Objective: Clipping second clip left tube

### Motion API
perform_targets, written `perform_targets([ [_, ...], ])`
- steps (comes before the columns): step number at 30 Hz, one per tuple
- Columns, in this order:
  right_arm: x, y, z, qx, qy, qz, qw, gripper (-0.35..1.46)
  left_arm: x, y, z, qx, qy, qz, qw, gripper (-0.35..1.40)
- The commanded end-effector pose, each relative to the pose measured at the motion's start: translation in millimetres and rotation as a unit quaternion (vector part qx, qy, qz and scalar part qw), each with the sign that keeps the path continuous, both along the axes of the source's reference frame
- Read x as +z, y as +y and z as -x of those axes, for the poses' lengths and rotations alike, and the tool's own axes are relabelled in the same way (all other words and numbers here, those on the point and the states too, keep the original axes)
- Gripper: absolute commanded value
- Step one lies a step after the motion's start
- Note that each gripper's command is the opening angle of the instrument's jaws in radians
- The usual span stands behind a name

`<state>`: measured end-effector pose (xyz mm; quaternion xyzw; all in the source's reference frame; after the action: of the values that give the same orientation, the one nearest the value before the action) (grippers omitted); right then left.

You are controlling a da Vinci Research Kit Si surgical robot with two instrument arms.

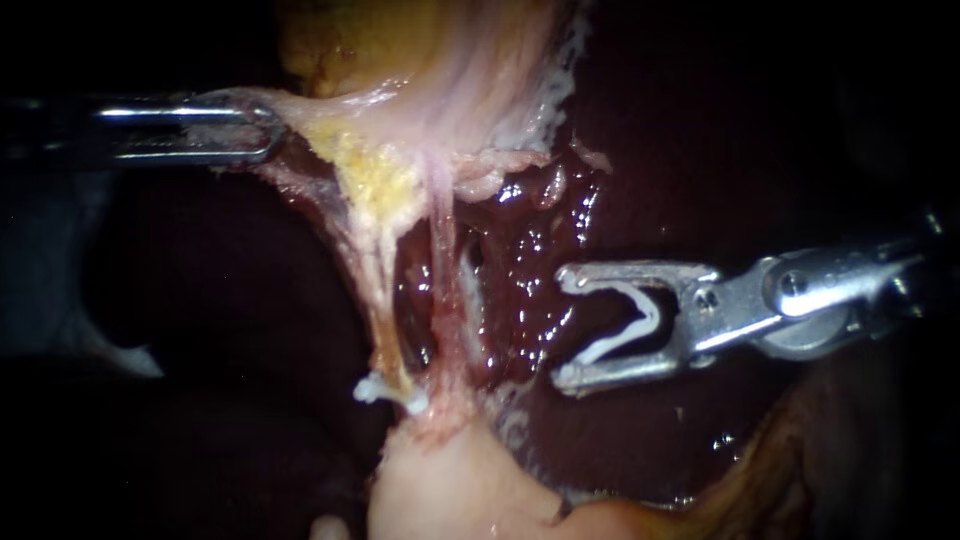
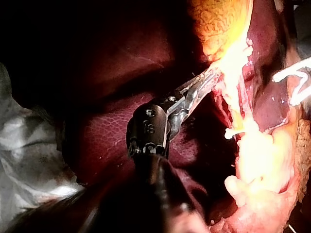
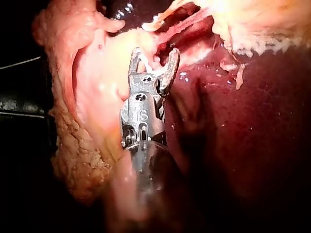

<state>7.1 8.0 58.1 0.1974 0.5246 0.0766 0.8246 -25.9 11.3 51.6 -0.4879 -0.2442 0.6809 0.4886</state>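
On the left tube, low down: one white clip (image 1: 378, 390) sits across it, close to where the tube joins the pale lump of tissue (image 1: 450, 480).
Left tube (image 1: 378, 300): stretched between the yellow-white tissue above and that lump below. The right tube (image 1: 443, 260) runs just beside it, with a narrow dark gap between them.
Left instrument (image 1: 245, 130): jaws clenched on a pale fold of tissue (image 1: 300, 110), which seems to keep both tubes tight.
Right instrument (image 1: 563, 327): jaws stand wide apart and carry a loaded clip (image 1: 635, 318), one leg lying along each jaw. They are over the liver (image 1: 640, 180), apart from both tubes and around neither.
Risk, wrong tube: the right tube lies between these jaws and the left tube, so a straight approach could catch it, or take both tubes together.
Risk, crowding: the new clip could land on the seated one if it is placed too low.
Risk, slack: if the left grip slips, the tube will sag out of the jaws.
Risk, liver: a jaw tip pushed too deep may scrape the liver behind.
Containers: no vessel is visible. The only holder is the right jaws, with that single clip inside.
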Motion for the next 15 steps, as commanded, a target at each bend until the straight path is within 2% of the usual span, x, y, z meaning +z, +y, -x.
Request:
perform_targets([
  [1,0.1,-0.4,-0.7,0.001,0.001,-0.009,1.0000,0.50,0.0,-0.1,0.0,0.000,0.000,0.000,1.0000,-0.35],
  [10,2.9,-3.3,-6.4,-0.004,0.006,-0.045,0.9990,0.50,-0.4,-0.4,0.2,-0.002,0.001,0.000,1.0000,-0.35],
  [15,4.7,-3.6,-8.5,-0.004,0.010,-0.051,0.9986,0.50,-0.5,-0.5,0.3,-0.002,0.001,0.000,1.0000,-0.35],
])
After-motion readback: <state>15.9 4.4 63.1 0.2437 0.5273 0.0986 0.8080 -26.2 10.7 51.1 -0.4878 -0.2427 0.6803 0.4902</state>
